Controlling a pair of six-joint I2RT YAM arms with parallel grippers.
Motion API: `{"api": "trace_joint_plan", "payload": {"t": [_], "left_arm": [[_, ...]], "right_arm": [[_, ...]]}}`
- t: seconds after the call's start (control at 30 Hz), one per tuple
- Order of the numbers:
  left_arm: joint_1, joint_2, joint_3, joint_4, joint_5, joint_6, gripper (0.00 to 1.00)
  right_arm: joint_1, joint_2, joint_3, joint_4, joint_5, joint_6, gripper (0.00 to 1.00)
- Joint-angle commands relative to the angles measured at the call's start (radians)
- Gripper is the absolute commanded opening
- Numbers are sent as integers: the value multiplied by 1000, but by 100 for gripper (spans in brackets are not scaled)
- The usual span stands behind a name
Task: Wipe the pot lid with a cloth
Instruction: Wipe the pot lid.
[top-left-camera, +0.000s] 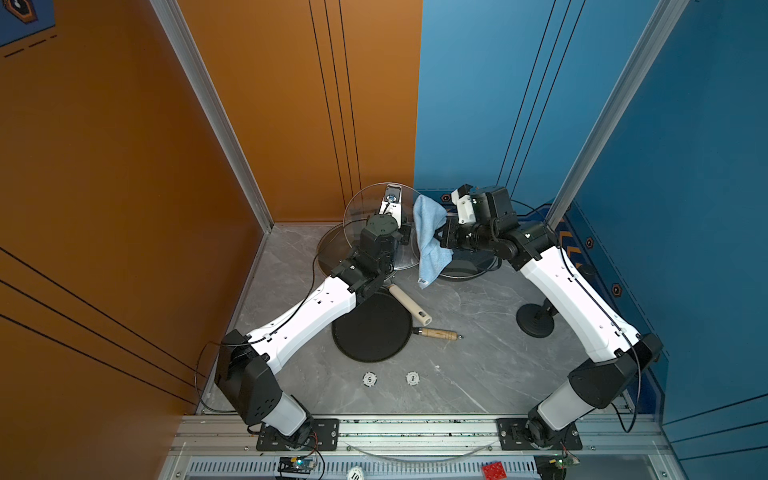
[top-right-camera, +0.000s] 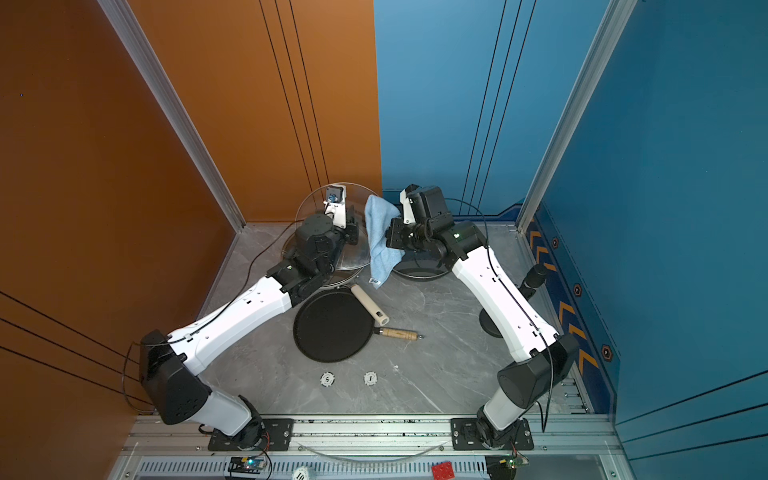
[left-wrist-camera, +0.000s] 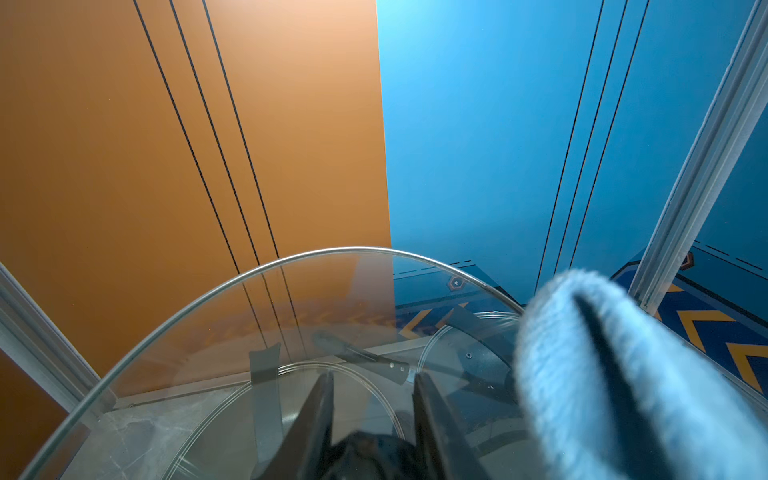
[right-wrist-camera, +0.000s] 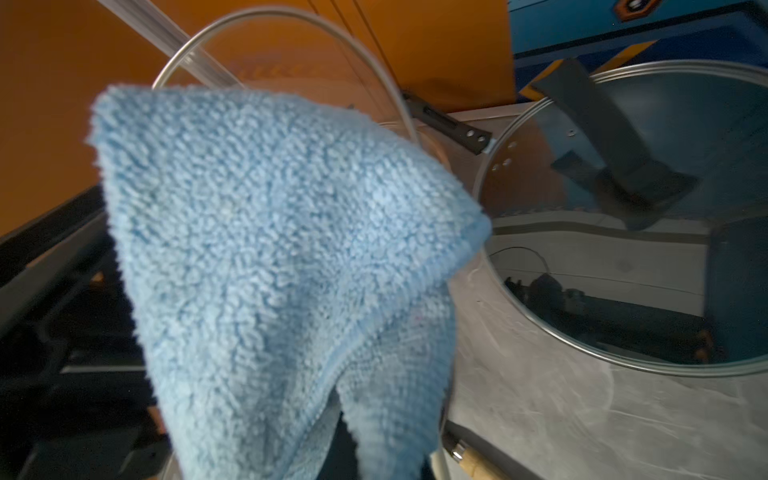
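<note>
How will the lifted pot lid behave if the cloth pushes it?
Probably stiff: the pot lid holds its curve aloft. It may pivot, gripped only by the left fingers. Its clear glass looks smooth, likely slippery and fragile.

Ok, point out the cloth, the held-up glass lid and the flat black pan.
cloth (top-left-camera: 428, 224): in a top view, middle fold.
glass lid (left-wrist-camera: 332, 299): left wrist view, clear pane.
flat black pan (top-left-camera: 370, 328): in a top view, surface centre.

White arms (top-left-camera: 307, 320) — black joints (top-left-camera: 245, 382), thin black cables (top-left-camera: 597, 304).
</note>
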Motion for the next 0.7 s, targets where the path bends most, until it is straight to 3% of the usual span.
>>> {"api": "trace_joint_plan", "payload": {"t": [0.0, 0.2, 0.4, 0.67], "left_arm": [[-8, -52, 36, 111, -21, 1, 33], [-12, -49, 31, 111, -36, -2, 33], [-13, -17, 58, 110, -27, 0, 33], [-16, -13, 77, 110, -21, 2, 33]], "right_arm": [[-56, -40, 39, -76, 111, -58, 0], [-9, -102, 42, 28, -26, -107, 0], [101, -130, 11, 91, -111, -49, 0], [135, -92, -99, 115, -89, 15, 0]]}}
